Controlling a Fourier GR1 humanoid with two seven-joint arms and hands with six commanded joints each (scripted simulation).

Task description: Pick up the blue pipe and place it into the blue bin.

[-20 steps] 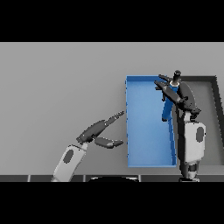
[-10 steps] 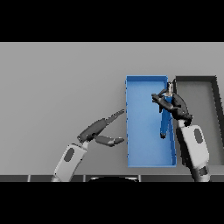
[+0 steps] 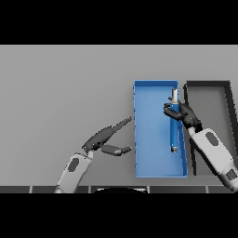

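The blue pipe (image 3: 173,132) now lies long and straight along the right side of the blue bin (image 3: 153,125). Half a second ago it was tilted and sat higher up by the bin's far end. The right robot hand (image 3: 182,113) has come down with it and is lower in the bin than before. Its dark fingers are curled round the top part of the pipe, just under the pipe's pale grey tip. The left robot hand (image 3: 108,137) stays in the same spot on the desk (image 3: 65,88), just left of the bin. Its fingers are straight and spread, the thumb points toward the bin, and it holds nothing.

The desk is flat, grey and smooth. The blue bin is a long box with thin walls and an open top. Right beside it on the right stands a dark grey bin (image 3: 211,100) of much the same shape. The pipe is a thin round stick, blue along its body, with a small grey cap at the near end.
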